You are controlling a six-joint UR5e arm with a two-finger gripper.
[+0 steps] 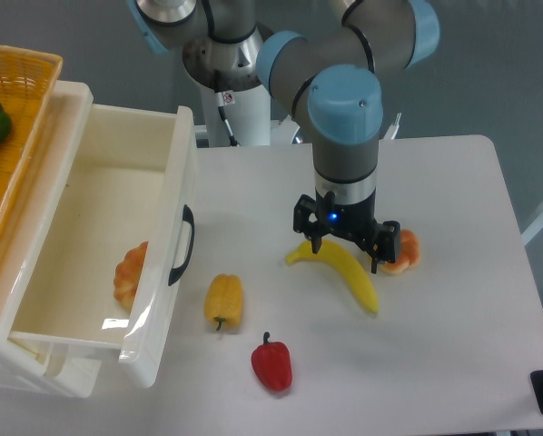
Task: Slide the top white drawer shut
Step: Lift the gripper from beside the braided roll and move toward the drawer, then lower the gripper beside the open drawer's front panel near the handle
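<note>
Top white drawer (117, 263) open; fingers (316, 238) spread wide, empty, above banana (340, 271)

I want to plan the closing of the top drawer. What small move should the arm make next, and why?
Probably the gripper should travel left toward the top white drawer. The drawer stands pulled far out, its black handle facing the table, while the open gripper hangs over the banana, well apart from the drawer front. It must reach that front before it can push.
</note>
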